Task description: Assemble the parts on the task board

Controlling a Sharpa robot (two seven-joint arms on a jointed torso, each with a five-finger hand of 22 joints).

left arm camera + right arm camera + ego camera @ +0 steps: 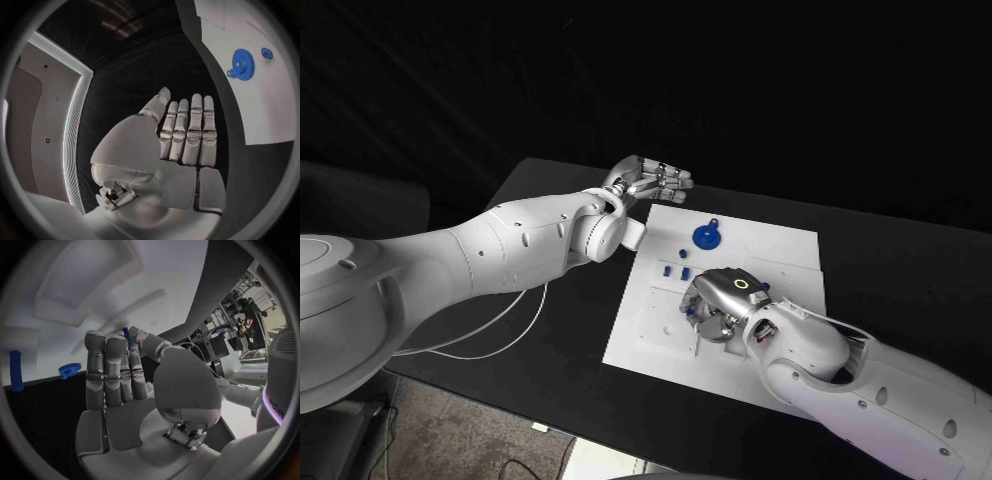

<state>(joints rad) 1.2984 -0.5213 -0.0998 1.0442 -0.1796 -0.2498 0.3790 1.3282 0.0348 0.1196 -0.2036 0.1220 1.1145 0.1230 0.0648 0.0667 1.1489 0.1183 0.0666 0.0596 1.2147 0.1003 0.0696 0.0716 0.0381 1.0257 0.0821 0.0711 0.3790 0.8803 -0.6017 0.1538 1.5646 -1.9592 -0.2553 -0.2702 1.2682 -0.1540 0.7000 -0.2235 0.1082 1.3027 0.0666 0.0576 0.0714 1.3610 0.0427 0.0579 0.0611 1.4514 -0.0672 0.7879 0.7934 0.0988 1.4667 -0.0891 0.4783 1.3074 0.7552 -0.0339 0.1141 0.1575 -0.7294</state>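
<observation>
Lying flat on the black table point(560, 200), the white board point(733, 245) sits in the middle of the head view, with one long edge toward the left arm. A blue gear point(708, 237) rests on the board's far part, and a smaller blue piece point(714, 222) lies just beside it on the far side. In the left wrist view the same gear point(243, 64) and small piece point(267, 53) appear on the white surface, well apart from the left hand. Near the board's middle, small blue pegs point(675, 270) stand or lie in a short row; their exact seating cannot be told.

The right hand point(726, 300) is over the near middle of the board, palm down, next to the pegs. In the right wrist view the right hand point(125, 375) has its fingers point(106, 365) pressed together side by side, and a thin blue pin point(127, 334) is pinched between the thumb and the nearest finger. Beyond the fingers, a blue bar point(15, 371) and a toothed blue part point(70, 370) sit on the board.

The left hand point(651, 183) is above the table at the board's far left corner, clear of the parts. In the left wrist view the left hand point(181, 140) holds nothing; its fingers point(195, 125) are straight and pressed together, with the thumb set slightly apart.
</observation>
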